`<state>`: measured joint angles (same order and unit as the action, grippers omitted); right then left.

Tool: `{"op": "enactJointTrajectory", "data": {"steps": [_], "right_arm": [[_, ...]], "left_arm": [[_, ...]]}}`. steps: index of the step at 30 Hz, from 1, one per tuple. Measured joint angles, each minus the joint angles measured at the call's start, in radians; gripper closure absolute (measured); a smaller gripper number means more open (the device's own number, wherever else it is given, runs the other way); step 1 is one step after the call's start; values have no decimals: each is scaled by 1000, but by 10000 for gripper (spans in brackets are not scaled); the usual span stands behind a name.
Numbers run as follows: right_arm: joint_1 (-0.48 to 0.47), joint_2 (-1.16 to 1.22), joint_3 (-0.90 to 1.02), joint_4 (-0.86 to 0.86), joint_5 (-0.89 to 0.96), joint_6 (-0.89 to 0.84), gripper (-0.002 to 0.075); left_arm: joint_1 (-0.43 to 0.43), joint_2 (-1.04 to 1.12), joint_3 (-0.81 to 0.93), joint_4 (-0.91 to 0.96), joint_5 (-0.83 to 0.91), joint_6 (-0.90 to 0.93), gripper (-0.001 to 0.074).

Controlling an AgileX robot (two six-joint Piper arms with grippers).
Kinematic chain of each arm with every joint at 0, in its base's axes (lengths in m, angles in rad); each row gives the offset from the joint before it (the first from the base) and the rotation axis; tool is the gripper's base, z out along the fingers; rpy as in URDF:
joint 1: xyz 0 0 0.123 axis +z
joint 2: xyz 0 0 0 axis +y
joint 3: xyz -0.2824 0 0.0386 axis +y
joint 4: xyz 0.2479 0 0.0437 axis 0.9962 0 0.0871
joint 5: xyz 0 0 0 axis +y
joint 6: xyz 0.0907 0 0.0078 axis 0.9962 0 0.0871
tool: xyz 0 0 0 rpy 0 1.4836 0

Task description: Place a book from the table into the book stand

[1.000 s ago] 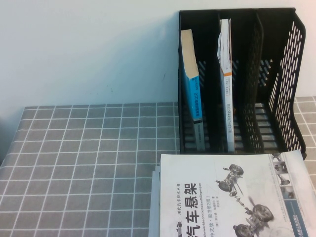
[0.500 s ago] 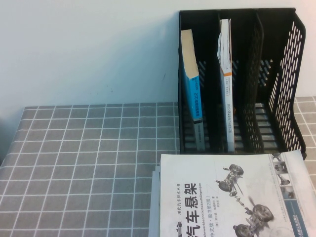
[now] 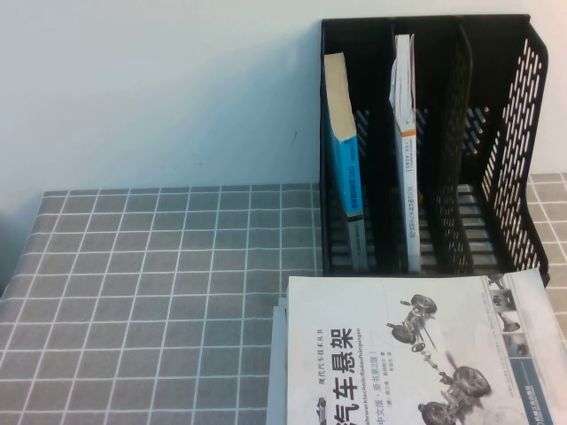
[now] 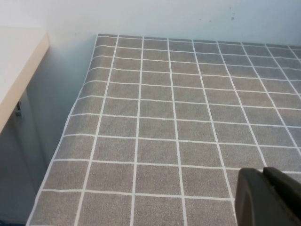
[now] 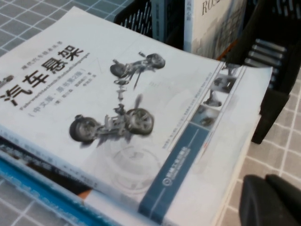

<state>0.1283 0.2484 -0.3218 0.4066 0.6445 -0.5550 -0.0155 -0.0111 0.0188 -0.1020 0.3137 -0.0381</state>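
Lying flat on top of a small stack, the white book (image 3: 416, 354) w/ a car-suspension drawing on its cover sits at the near edge of the surface (image 3: 159, 292), just in front of the black book stand (image 3: 434, 142). In the right wrist view the same book (image 5: 122, 113) rests on other books, a blue-edged one (image 5: 42, 190) showing under it. Stand is upright against the wall, w/ three slots: blue book (image 3: 344, 168) leaning in the leftmost slot, white book w/ orange band (image 3: 406, 150) upright in the middle slot. Right gripper (image 5: 273, 200) hangs just over the white book's corner, near the stand's foot; its jaws are closed. Left gripper (image 4: 268, 197) is over bare gray checked cloth, well apart from the books; its jaws are closed too
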Motion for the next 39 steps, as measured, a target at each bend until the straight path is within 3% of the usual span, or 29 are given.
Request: {"op": "enactJointTrajectory", "data": {"steps": [4, 10, 15, 39], "right_arm": [[0, -68, 50, -167, -155, 43, 729], [-43, -240, 217, -407, -356, 300, 729], [-71, -260, 341, -422, -353, 402, 729], [-77, -262, 345, -431, -293, 431, 729]], "left_arm": [[0, 0, 0, -2, 2, 0, 736], [0, 0, -1, -2, 2, 0, 736], [0, 0, -1, -4, 2, 0, 736], [0, 0, -1, -4, 3, 0, 736]]}}
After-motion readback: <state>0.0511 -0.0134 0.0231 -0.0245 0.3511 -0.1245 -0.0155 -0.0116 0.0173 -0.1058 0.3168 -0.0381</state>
